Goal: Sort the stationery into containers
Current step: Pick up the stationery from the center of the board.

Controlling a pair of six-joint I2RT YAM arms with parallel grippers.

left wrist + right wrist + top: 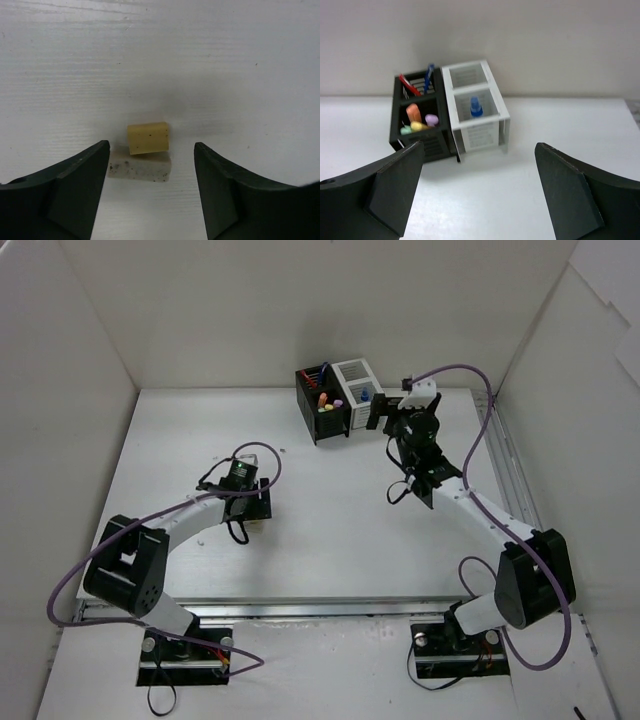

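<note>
Nearest the arm bases, the left gripper (151,147) hangs low over the table (160,55) with its jaws spread, grasping nothing. A tan eraser (148,138) and a grey eraser (140,168) lie touching each other between the fingers, clear of both. Farther out, the right gripper (479,146) is wide apart and empty, facing the joined containers at the far edge. The black cube (434,146) holds highlighters (413,112), a red pen (410,86) and a blue pen (429,76); the white cube (482,134) holds the blue-capped stick (476,106)

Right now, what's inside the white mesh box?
A blue-capped stick stands in the near compartment of the white mesh-sided organizer cube. Walls hide its lower end and the far compartment's floor.
</note>
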